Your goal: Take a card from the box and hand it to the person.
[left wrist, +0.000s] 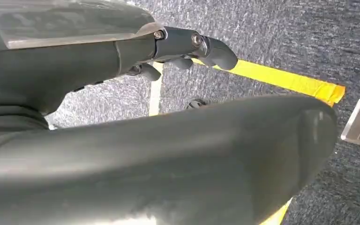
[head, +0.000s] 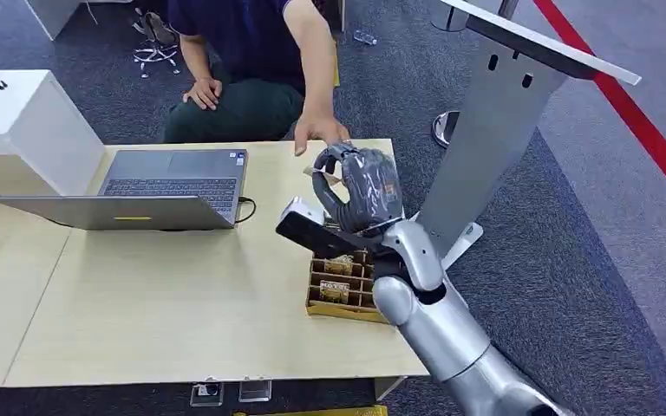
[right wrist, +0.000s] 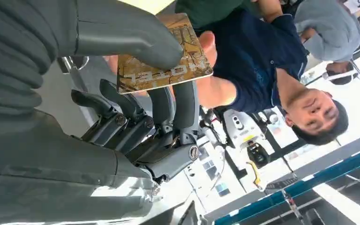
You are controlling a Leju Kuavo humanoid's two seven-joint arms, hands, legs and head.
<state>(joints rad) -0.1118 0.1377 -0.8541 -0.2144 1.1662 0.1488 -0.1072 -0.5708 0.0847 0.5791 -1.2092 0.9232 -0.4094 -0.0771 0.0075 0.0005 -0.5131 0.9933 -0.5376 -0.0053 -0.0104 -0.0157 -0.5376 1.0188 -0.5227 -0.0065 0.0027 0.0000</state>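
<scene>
- Gold-brown card point(right wrist: 164, 56) being pinched between thumb and fingers of right hand point(head: 360, 186), raised near the table's point(head: 182, 321) far edge, above the box point(head: 342, 290).
- Person's hand point(head: 319, 132) reaching in just beside it, possibly touching.
- Holding on, loosening only once taken.
- Left hand point(left wrist: 183, 47) hanging over carpet, fingers extended, nothing held.

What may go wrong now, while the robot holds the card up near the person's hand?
1. The brown patterned card is pinched only between the right hand's thumb and fingers, so it may slip before the person's open hand takes it.
2. If it falls, it may land beside the brown divided cardboard box.
</scene>
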